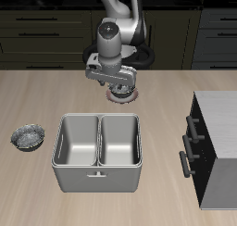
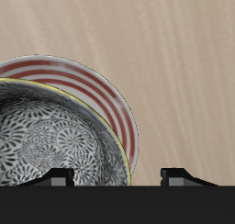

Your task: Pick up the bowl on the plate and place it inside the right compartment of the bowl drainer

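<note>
The bowl (image 2: pixel 46 140), silver-grey with a mottled pattern and a yellowish rim, sits on the plate (image 2: pixel 115 104), which has red-brown rings. My gripper (image 2: pixel 119 177) is open just above them, and the bowl's rim runs between the two fingertips (image 2: pixel 60 180). In the exterior view the gripper (image 1: pixel 120 88) hangs low over the plate (image 1: pixel 125 97) behind the bowl drainer (image 1: pixel 97 179), and it hides the back part of the bowl. The drainer's right compartment (image 1: pixel 120 142) holds nothing.
A second silver-grey bowl (image 1: pixel 28 137) lies on the table beside the drainer, away from the cabinet. A dark cabinet with handles (image 1: pixel 215 146) stands on the drainer's other side. Dark drawers line the back wall.
</note>
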